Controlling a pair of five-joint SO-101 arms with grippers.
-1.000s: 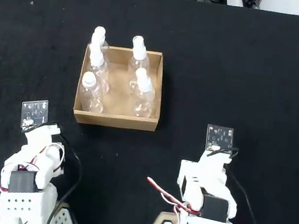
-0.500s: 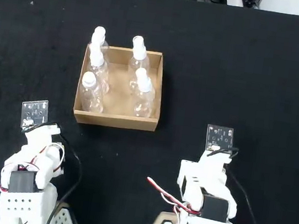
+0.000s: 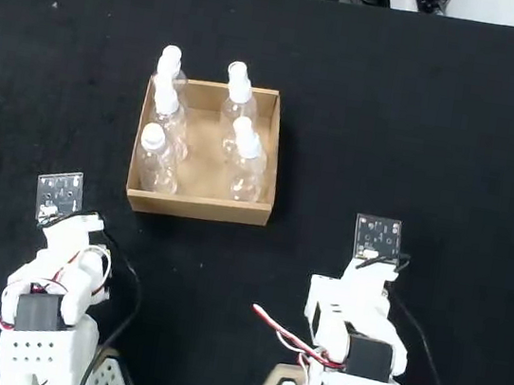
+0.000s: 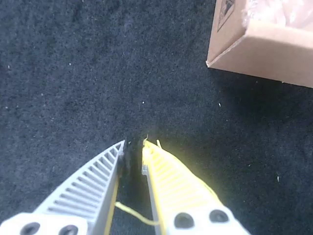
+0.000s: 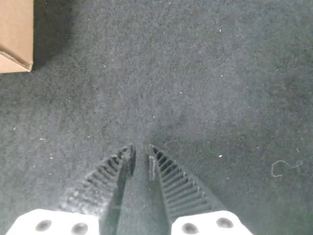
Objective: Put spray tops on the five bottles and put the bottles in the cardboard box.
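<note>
L tool (image 4: 133, 144) & R tool (image 5: 139, 149) both closed, empty, arms folded back, short of cardboard box (image 3: 197, 207)

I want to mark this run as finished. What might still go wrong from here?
1. The far-left bottle shows past the far wall of the cardboard box; only its top does, and it stands inside the box.
2. The near-left bottle has a top that looks flatter than the others, perhaps not a spray top.
3. The left gripper and right gripper rest shut, away from the box, so nothing steadies the tall bottles if it is bumped.
</note>
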